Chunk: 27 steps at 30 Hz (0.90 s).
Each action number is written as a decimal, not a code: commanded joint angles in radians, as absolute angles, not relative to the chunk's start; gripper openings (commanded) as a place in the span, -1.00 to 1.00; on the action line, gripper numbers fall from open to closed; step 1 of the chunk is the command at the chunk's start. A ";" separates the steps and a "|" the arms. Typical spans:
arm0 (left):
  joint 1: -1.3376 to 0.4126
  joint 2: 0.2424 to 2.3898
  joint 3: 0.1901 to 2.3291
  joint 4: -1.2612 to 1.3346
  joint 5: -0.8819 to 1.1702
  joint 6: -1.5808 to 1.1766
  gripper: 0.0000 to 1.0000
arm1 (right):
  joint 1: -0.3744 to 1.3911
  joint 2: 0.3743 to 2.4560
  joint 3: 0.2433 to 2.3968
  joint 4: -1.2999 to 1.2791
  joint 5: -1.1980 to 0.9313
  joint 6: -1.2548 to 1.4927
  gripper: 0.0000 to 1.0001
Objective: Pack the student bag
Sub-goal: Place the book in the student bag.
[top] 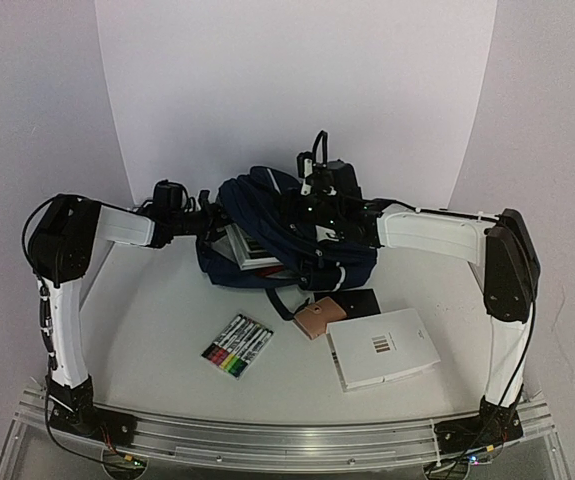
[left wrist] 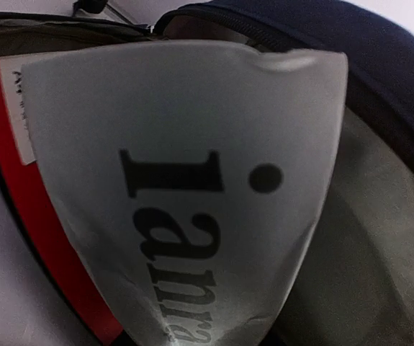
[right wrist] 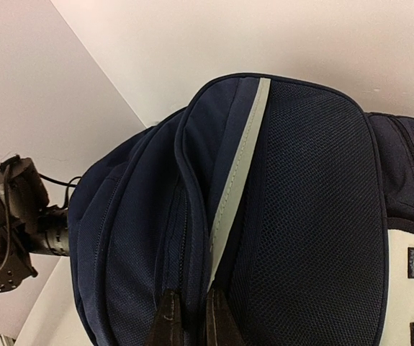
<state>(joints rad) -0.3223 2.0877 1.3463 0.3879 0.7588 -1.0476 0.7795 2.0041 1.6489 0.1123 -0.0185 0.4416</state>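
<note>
The student bag [top: 302, 235], navy with white stripes, lies at the middle back of the table with its mouth facing left. A grey-white book [left wrist: 192, 144] with large black letters fills the left wrist view. It lies over a red-edged book [left wrist: 12, 209] and points into the bag's grey lining [left wrist: 365, 238]. My left gripper [top: 205, 226] is at the bag's mouth, shut on that book [top: 252, 248]; its fingers are hidden. My right gripper [right wrist: 191, 297] sits on top of the bag [right wrist: 293, 216], shut on a fold of navy fabric beside the zip.
A pack of coloured markers [top: 237, 346] lies front left of the bag. A tan pouch [top: 315, 319] rests on a black flat item [top: 363, 300] just in front of it. A white book [top: 382, 347] lies front right. The table's metal rail [top: 287, 440] runs along the near edge.
</note>
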 commanded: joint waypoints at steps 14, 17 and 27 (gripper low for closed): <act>-0.420 2.230 1.675 0.078 0.536 -0.739 0.41 | 0.788 1.874 1.650 0.325 -0.057 0.449 -1.00; -0.420 2.174 1.644 0.019 0.477 -0.677 0.58 | 0.787 1.868 1.645 0.325 -0.054 0.447 -1.00; -0.428 2.070 1.556 -0.113 0.379 -0.632 0.76 | 0.788 1.869 1.644 0.325 -0.047 0.441 -1.00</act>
